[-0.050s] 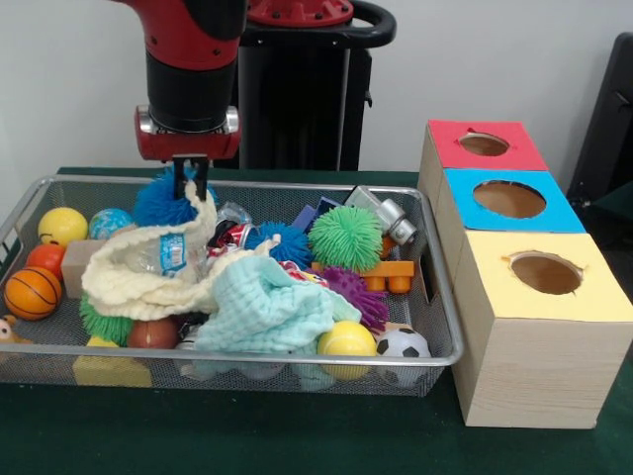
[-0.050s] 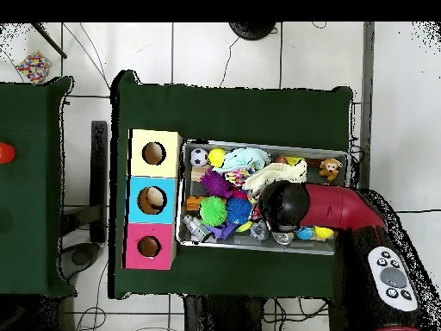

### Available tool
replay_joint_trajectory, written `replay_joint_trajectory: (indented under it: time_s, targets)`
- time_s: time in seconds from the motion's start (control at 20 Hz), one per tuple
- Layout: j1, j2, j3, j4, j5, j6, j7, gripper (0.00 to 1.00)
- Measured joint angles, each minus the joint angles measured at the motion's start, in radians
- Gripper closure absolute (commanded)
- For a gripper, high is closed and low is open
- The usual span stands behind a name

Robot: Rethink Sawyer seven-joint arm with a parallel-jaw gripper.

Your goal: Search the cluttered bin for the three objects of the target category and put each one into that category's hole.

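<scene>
The gripper hangs just above the mesh bin, its dark tips touching the top of the cream cloth in front of a blue spiky ball. I cannot tell whether the tips are spread or pinched. A plastic bottle lies on the cloth, which drapes over neighbouring toys, so a lift might drag them out or spill balls. Which category is wanted isn't evident; the holed boxes stand beside the bin, well clear.
</scene>
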Motion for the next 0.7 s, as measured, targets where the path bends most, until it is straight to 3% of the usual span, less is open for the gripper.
replay_joint_trajectory:
  time_s: [0.7]
  targets:
    - [-0.016,0.000,-0.001,0.028,0.006,0.000,0.000,0.00]
